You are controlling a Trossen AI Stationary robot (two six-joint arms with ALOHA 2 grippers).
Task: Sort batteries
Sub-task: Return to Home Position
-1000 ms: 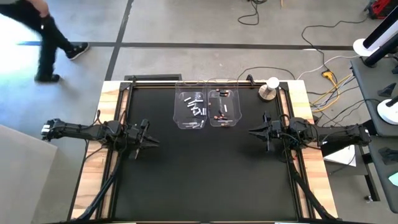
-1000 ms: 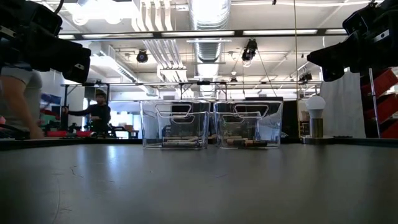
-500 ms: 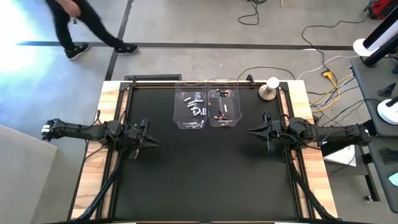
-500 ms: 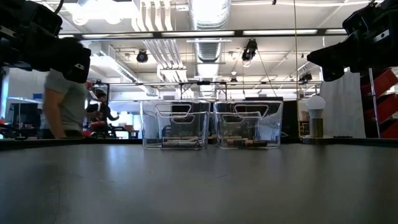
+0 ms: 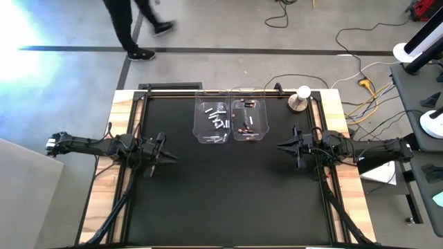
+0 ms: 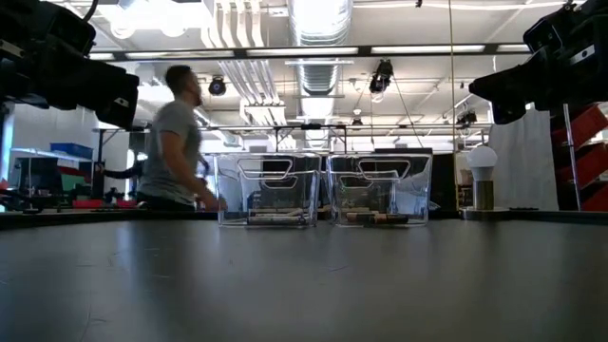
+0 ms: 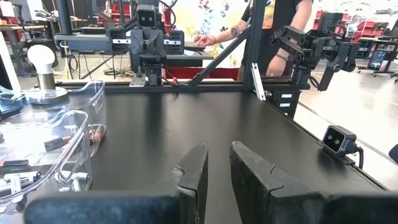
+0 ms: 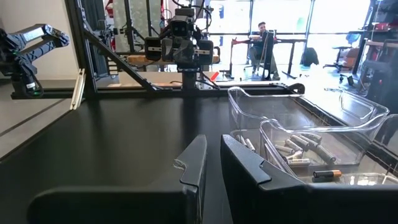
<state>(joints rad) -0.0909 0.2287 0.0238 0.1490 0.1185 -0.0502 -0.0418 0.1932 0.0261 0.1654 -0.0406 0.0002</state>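
Tabletop (image 5: 228, 200), black and framed in pale wood, fills the high view, and no loose cell shows on its open surface; beyond its far edge a person (image 5: 135, 24) walks across the floor, well apart from the rig; the left arm (image 5: 90, 145) lies along the table's left side and the right arm (image 5: 374, 146) along its right side, each pulled back and pointing inward; the left gripper (image 5: 169, 158) has its fingers drawn almost together with only a slim gap and nothing between them, as its wrist view shows, and the right gripper (image 5: 280, 146) reads the same way, near closed and empty; two clear bins sit side by side at the far middle, the left bin (image 5: 199, 131) just beside the right bin (image 5: 261, 123); a round knob object (image 5: 299, 100) stands near the far right corner; the white batteries (image 5: 219, 119) lie flat in the left bin with their long axes pointing every which way, and the dark batteries (image 5: 243, 128) lie in the right bin; both bins sit ahead of and between the grippers, each roughly as near to its own side's arm, so with nothing left on the mat the sorting looks finished and the coming move seems only to settle both arms at rest, away from the bins.
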